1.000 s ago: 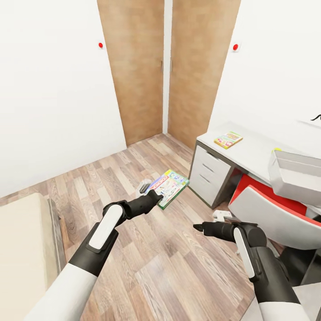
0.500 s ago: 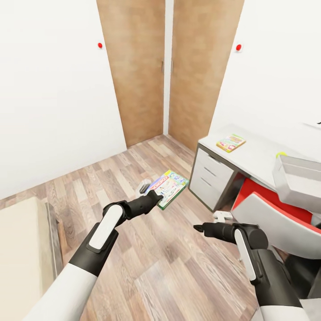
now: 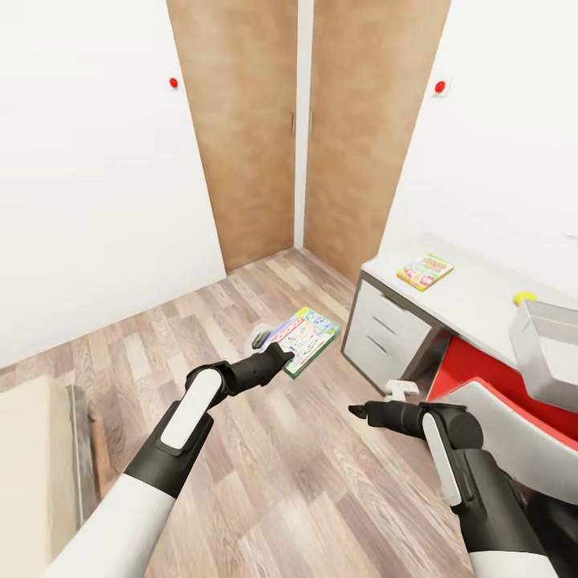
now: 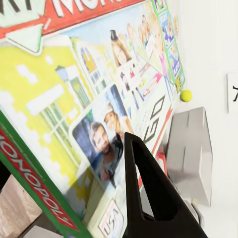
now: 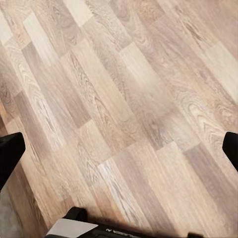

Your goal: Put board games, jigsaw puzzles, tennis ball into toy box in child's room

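My left gripper (image 3: 281, 352) is shut on a board game (image 3: 305, 337), a green-edged Monopoly box held above the wood floor. The left wrist view shows its lid (image 4: 74, 99) close up, with one black finger (image 4: 148, 193) pressed on it. At the right, the table (image 3: 482, 301) carries a flat many-coloured item (image 3: 425, 270); box or puzzle, I cannot tell. The tennis ball (image 3: 524, 298) lies beside the grey toy box (image 3: 554, 345), and both show again past the lid as ball (image 4: 185, 95) and toy box (image 4: 191, 153). My right gripper (image 3: 357, 411) hangs open over bare floor. The bed (image 3: 32, 466) is at lower left.
Two wooden doors (image 3: 305, 128) stand ahead in the corner of the white walls. White drawers (image 3: 389, 333) front the table, and a red chair (image 3: 498, 385) with a grey back stands against it. The small white shape by the drawers is part of my right gripper.
The whole view has shifted: the table and toy box slid toward the right edge, the bed toward the left, and the doors loom larger. Both arms hold their pose; the game stays gripped.
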{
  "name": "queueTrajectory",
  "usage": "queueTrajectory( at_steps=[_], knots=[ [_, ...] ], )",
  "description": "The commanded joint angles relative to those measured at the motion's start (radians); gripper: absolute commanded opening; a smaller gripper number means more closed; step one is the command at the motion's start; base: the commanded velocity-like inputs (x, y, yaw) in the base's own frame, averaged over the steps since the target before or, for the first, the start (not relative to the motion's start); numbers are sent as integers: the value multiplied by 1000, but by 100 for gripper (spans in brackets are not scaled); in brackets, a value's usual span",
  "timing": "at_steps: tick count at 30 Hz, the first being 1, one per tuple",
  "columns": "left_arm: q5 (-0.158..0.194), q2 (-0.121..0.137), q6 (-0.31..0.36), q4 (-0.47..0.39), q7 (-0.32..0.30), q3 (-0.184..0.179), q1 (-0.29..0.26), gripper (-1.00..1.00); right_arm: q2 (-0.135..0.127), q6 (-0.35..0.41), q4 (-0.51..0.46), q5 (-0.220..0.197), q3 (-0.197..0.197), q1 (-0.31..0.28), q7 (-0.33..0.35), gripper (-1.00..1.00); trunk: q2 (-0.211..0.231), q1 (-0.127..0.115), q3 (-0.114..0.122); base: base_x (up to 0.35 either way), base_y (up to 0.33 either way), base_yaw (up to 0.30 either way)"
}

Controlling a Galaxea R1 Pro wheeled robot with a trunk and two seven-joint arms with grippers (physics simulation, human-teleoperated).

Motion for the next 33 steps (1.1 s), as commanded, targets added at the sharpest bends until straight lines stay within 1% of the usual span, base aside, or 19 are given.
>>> queueTrajectory(
  at_steps=[1, 22, 26, 33],
  knots=[
    [13, 0, 1, -1, 10, 0, -1, -100, 0, 5, -1, -8, -1, -1, -3, 100, -2, 1, -2, 332, 0, 0],
    [13, 0, 1, -1, 10, -2, -1, -100, -7, 5, -2, -11, -1, 7, 0, 100, -2, 1, -2, 336, 0, 0],
    [13, 0, 1, -4, 9, -2, -1, -100, -8, 5, -19, -11, 0, 16, 1, 100, -2, 1, -2, 337, 0, 0],
    [14, 0, 1, -9, 7, -4, -1, -100, -11, 5, -92, -11, 1, 44, 2, 100, -2, 1, -2, 337, 0, 0]
  ],
)
